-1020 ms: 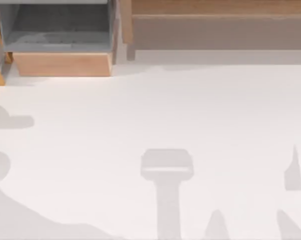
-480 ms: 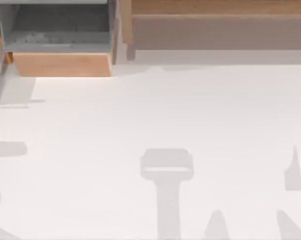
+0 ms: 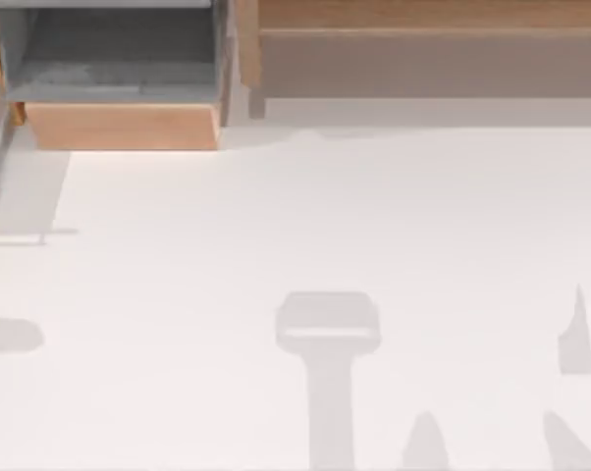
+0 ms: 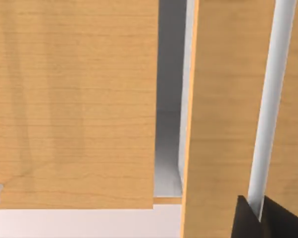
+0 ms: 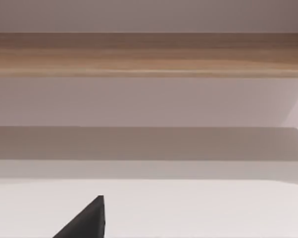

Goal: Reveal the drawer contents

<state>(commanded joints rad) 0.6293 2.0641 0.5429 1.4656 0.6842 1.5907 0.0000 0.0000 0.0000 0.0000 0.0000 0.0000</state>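
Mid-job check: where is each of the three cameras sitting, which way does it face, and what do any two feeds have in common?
Top view: above the floor, looking down on the drawer pulled open at far left and the wide wooden unit at the right.
Left wrist view: close against tan wood panels with a grey gap; a dark fingertip shows.
Right wrist view: low over the floor, facing the wide wooden unit; a dark fingertip shows.
Shared: the top and right wrist views both show the wide unit.

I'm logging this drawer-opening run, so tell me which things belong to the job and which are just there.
Job:
boxy tan-fronted drawer with grey inner walls, pulled out
left gripper, beside it

Just there:
wide wooden unit with grey-brown face
white floor
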